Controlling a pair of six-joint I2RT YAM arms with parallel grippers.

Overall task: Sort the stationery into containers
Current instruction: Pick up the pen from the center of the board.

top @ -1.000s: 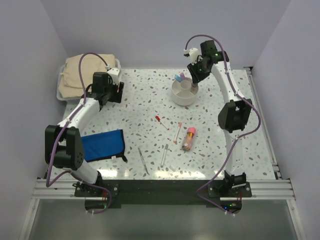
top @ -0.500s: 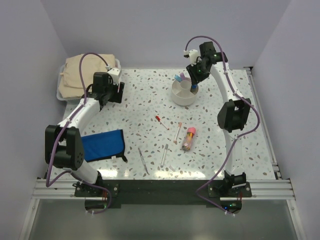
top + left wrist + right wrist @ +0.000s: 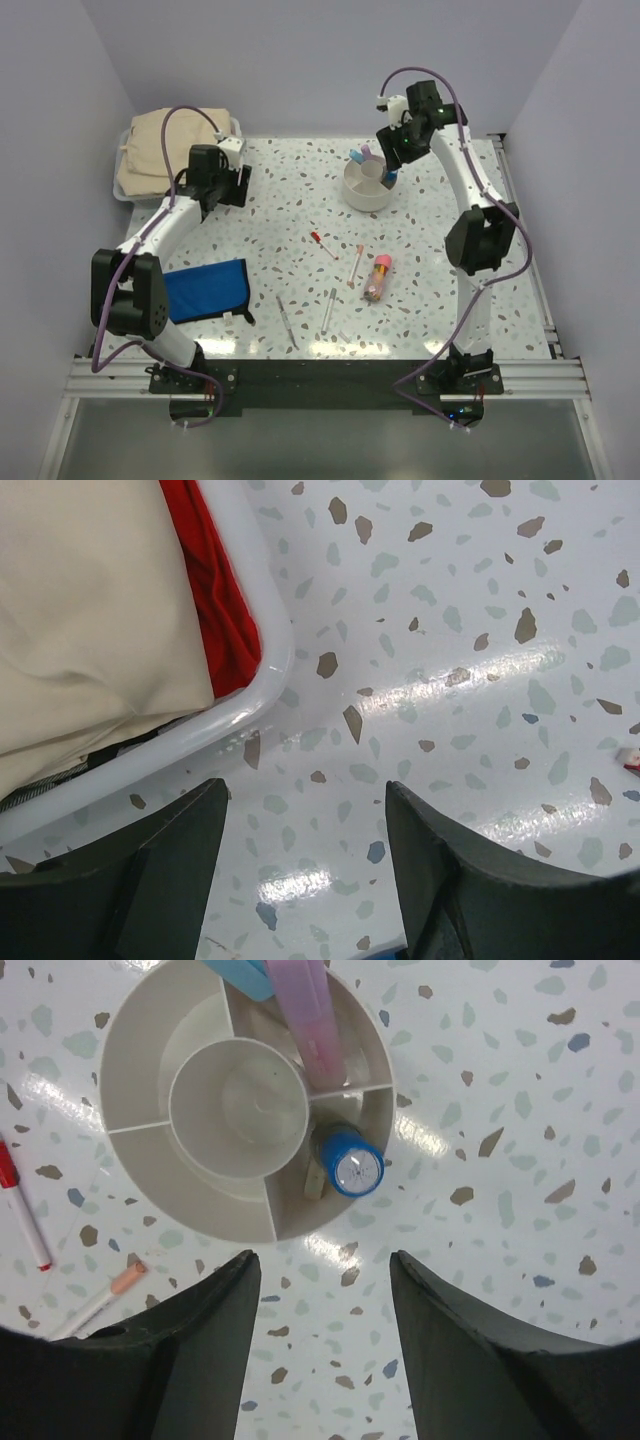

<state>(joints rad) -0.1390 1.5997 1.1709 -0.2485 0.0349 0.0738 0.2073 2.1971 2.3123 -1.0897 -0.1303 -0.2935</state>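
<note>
Five items lie loose on the speckled table point(image 3: 290, 200): one slim silver pen point(image 3: 329, 310), a second silver pen point(image 3: 287, 320) just beside it, one red-tipped pen point(image 3: 22, 1210), one orange-tipped pen point(image 3: 105, 1298) and one pink-red tube point(image 3: 377, 278). All are between the arms, apart from each other.

Four more items are inside the round white cup point(image 3: 130, 1060) at the far side. The cup is smooth plastic, with a round well in the middle and a ring of four compartments around it. One compartment holds a pink marker point(image 3: 310, 1020) and a light blue piece point(image 3: 245, 972). The next one holds a blue-capped stick point(image 3: 355, 1165), standing upright, with a beige piece point(image 3: 315, 1182) touching it.

The right gripper point(image 3: 325, 1260) hangs above the cup, jaws apart and empty. The left gripper point(image 3: 305, 790) is also spread and empty, near the rounded corner of the white bin point(image 3: 255, 695), where a beige cloth point(image 3: 90, 610) and red fabric point(image 3: 215, 600) lie. One flat blue pouch point(image 3: 205, 290) lies near the left arm
</note>
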